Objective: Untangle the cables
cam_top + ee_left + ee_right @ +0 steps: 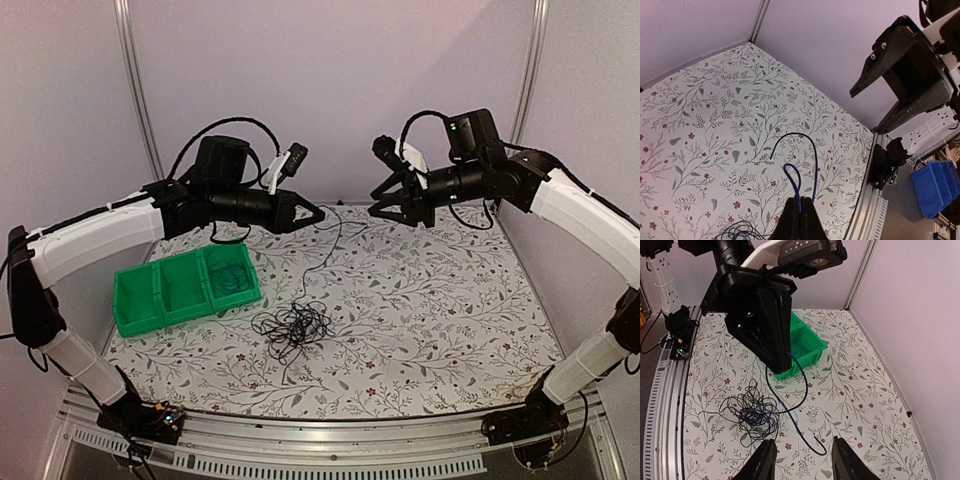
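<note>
A tangle of thin black and blue cables (290,326) lies on the floral table in front of the green bin. My left gripper (312,212) is raised over the back of the table, shut on a blue cable (813,150). The cable loops out past the fingertips and trails down to the tangle. In the left wrist view the jaws (800,204) are pressed together on it. My right gripper (385,206) is open and empty, facing the left one a short way to its right. In the right wrist view its fingers (765,460) stand wide apart, with the blue cable (803,386) and tangle (751,412) below.
A green three-compartment bin (140,300) sits at the left of the table; its right compartment holds a small cable bundle (232,276). The purple back and side walls stand close behind both grippers. A blue bin (935,187) sits off the table.
</note>
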Motion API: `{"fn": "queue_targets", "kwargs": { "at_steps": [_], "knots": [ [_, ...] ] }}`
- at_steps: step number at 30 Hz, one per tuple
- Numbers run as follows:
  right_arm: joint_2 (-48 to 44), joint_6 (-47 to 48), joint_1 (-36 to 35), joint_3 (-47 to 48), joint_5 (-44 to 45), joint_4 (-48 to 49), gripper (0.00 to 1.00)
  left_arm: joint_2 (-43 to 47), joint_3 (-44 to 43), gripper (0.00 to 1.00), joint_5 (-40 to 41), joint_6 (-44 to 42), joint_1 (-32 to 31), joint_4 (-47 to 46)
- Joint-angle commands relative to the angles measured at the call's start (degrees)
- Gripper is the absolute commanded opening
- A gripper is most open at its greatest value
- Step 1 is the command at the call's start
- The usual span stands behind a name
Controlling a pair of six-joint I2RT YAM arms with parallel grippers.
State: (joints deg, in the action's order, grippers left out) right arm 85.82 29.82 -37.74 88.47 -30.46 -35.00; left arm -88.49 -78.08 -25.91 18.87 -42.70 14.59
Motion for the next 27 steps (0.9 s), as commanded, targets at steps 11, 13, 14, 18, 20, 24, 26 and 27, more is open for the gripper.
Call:
{"fn": "queue_targets", "kwargs": {
  "at_steps": [11, 13, 14, 18, 20, 24, 26, 27],
  "knots": [
    [-0.15, 3.96, 0.42, 2.48, -6.25, -1.47, 0.65, -1.55, -6.99, 0.00, -2.73, -4.25, -1.07, -2.32],
    [0.53, 3.70, 0.47, 1.97, -3.96, -0.94, 0.64, -1.34, -6.71, 0.00, -3.03, -4.07, -1.07, -2.41],
    [1.05, 3.55, 0.42, 1.79, -2.75, -0.49, 0.64, -1.28, -6.53, 0.00, -3.16, -3.94, -1.12, -2.50],
    [3.84, 2.33, 0.45, 1.27, 1.45, 2.88, 0.59, -1.25, -5.78, 0.00, -3.59, -3.68, -1.07, -2.84],
    [4.69, 2.63, 0.47, 1.19, 0.90, 3.36, 0.57, -1.23, -5.73, 0.00, -3.88, -3.47, -1.07, -3.09],
    [6.58, 2.95, 0.47, 1.42, 1.86, 4.05, 0.45, -1.20, -5.54, 0.00, -4.16, -3.42, -1.02, -3.24],
    [6.89, 2.01, 0.42, 1.62, 3.27, 4.34, 0.34, -1.25, -5.57, 0.00, -4.05, -3.43, -0.99, -3.25],
    [6.77, 1.98, 0.45, 1.56, 4.09, 4.33, 0.25, -1.25, -5.52, 0.00, -3.87, -3.48, -0.98, -3.22]
  ]
}}
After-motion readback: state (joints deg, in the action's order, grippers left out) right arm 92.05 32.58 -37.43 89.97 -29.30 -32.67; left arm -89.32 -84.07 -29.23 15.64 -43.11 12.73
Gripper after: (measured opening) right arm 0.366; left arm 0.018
